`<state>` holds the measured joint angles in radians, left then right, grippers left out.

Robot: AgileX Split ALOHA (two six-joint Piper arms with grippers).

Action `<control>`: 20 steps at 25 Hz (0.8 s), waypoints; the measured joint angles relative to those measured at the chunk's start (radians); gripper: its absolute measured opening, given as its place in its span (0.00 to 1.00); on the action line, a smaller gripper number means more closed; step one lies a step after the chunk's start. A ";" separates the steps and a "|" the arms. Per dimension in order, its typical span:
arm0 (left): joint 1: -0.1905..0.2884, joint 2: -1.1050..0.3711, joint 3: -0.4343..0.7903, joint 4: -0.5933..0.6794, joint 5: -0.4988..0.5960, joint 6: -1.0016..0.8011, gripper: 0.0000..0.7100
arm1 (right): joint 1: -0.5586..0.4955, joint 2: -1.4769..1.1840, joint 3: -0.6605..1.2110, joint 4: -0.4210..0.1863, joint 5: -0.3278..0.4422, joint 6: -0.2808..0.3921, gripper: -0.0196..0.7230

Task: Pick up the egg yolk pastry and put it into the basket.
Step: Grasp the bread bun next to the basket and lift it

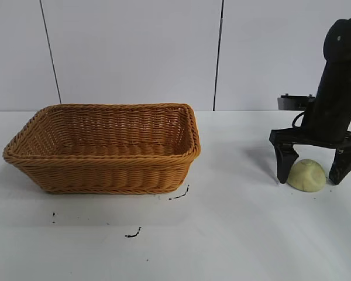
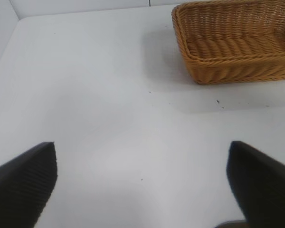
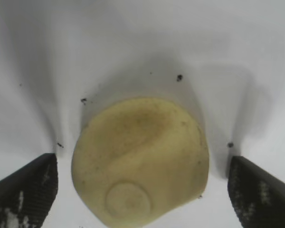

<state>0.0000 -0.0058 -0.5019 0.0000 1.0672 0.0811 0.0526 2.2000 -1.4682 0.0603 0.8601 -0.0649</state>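
The egg yolk pastry, a small pale yellow-green dome, lies on the white table at the right. My right gripper is open and lowered around it, one finger on each side, with a gap to each. In the right wrist view the pastry sits between the two fingertips, not touched by them. The golden-brown wicker basket stands empty at the left. The left gripper is open and empty over bare table, and is out of the exterior view. The basket also shows in the left wrist view.
Small black marks lie on the white table in front of the basket. A white panelled wall stands behind. A stretch of bare table separates the basket and the pastry.
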 joint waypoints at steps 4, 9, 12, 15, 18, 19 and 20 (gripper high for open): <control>0.000 0.000 0.000 0.000 0.000 0.000 0.98 | 0.000 0.000 0.000 0.000 -0.007 0.000 0.64; 0.000 0.000 0.000 0.000 0.000 0.000 0.98 | 0.000 -0.001 0.000 0.000 -0.016 0.000 0.26; 0.000 0.000 0.000 0.000 0.000 0.000 0.98 | 0.000 -0.003 -0.004 0.000 -0.011 0.000 0.21; 0.000 0.000 0.000 0.000 0.000 0.000 0.98 | 0.000 -0.021 -0.010 0.000 0.025 0.000 0.20; 0.000 0.000 0.000 0.000 0.000 0.000 0.98 | 0.000 -0.065 -0.045 -0.002 0.092 0.000 0.20; 0.000 0.000 0.000 0.000 0.000 0.000 0.98 | 0.000 -0.087 -0.061 -0.002 0.112 0.000 0.19; 0.000 0.000 0.000 0.000 0.000 0.000 0.98 | 0.000 -0.113 -0.082 -0.002 0.129 0.000 0.19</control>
<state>0.0000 -0.0058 -0.5019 0.0000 1.0672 0.0811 0.0526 2.0865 -1.5506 0.0582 0.9892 -0.0649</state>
